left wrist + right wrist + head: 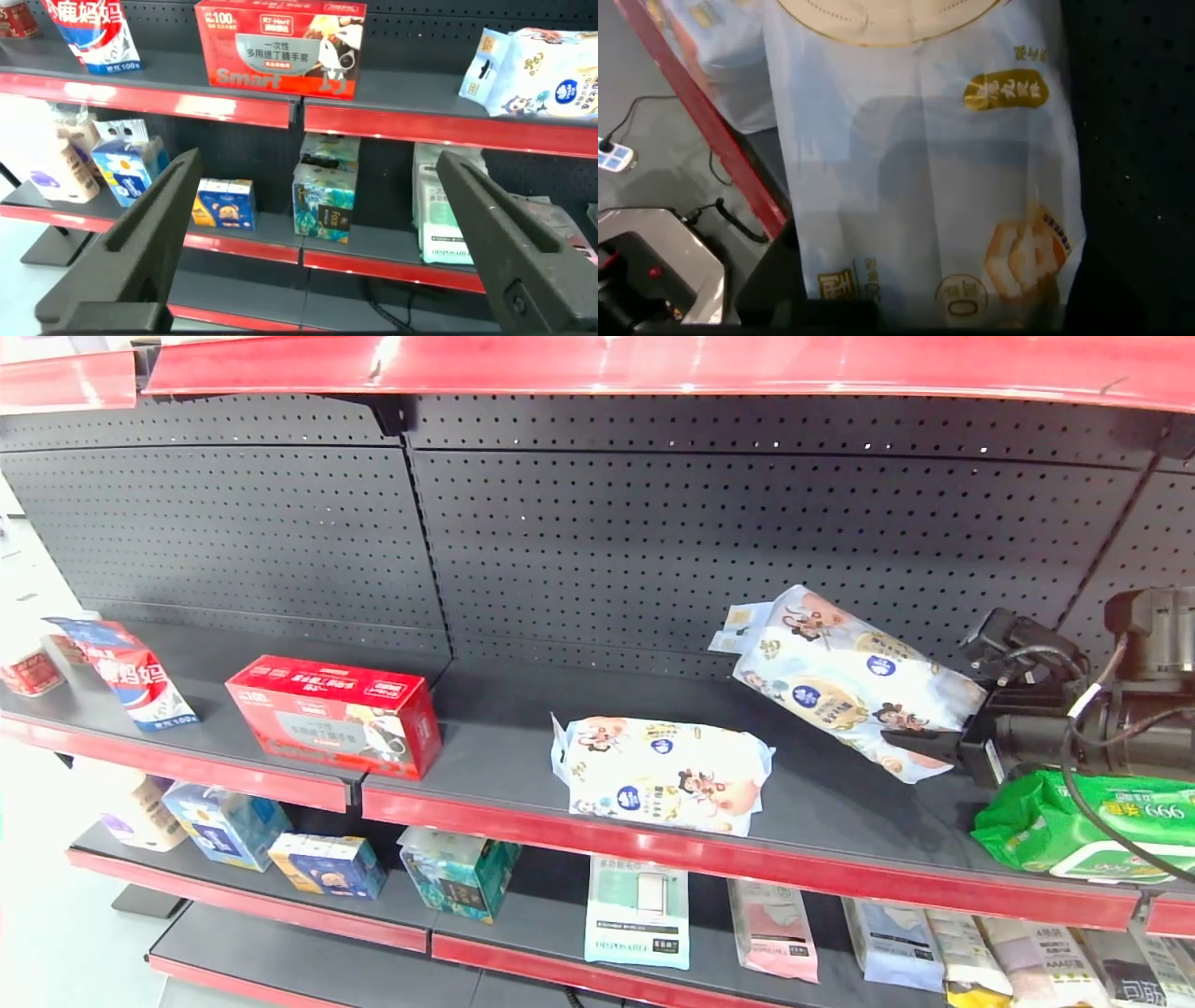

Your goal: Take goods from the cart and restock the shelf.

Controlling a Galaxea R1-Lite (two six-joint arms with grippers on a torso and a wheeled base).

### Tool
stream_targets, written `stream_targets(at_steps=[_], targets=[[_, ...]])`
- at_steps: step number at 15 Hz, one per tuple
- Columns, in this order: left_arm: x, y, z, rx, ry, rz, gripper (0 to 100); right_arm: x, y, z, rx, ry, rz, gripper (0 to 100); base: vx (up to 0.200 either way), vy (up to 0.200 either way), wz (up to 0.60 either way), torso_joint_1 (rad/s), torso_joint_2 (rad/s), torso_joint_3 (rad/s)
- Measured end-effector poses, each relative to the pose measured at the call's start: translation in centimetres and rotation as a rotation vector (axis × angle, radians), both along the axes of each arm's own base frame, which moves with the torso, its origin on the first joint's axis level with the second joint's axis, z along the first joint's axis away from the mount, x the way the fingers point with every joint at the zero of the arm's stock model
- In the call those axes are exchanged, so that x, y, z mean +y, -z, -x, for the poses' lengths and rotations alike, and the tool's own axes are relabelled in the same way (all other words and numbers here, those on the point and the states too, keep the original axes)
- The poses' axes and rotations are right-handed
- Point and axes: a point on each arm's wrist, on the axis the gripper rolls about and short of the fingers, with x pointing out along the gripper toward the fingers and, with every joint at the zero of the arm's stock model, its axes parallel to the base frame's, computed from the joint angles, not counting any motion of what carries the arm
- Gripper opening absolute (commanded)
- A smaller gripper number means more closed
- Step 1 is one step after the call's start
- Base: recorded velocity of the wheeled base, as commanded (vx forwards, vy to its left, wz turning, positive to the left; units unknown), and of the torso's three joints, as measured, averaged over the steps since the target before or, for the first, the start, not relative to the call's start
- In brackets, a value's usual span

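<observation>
Soft plastic may slip: the right gripper pinches the held wipes pack at one end only, tilted over the shelf, just right of the lying wipes pack, so I think it could fall onto that one. The left gripper gapes wide and carries nothing. Count: two wipes packs, one red box well left of the lying wipes pack, and one green pack far right of it.

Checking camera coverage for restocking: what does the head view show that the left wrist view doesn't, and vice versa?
Head view alone: the right gripper shut on a tilted wipes pack over the upper shelf, with a green pack beside it. Left wrist view alone: the left gripper, open and holding nothing. Both: the red box, the flat wipes pack, and the teal box on the lower shelf.
</observation>
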Motion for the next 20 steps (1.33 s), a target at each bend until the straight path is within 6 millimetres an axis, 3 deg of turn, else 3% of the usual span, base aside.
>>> stream_targets(at_steps=[5, 12, 20], targets=[[0.0, 0.0, 0.0, 0.000, 0.000, 0.000, 100, -1.1, 1.5, -4.0, 0.015, -0.036, -0.018, 0, 0.000, 0.000, 0.00, 0.000, 0.00, 0.000], [0.0, 0.0, 0.0, 0.000, 0.000, 0.000, 100, 1.2, 4.0, -6.2, 0.024, -0.183, 0.030, 0, 0.000, 0.000, 0.00, 0.000, 0.00, 0.000], [0.0, 0.0, 0.0, 0.000, 0.000, 0.000, 100, 3.6, 4.4, -9.5, 0.033, -0.242, 0.032, 0, 0.000, 0.000, 0.00, 0.000, 0.00, 0.000]])
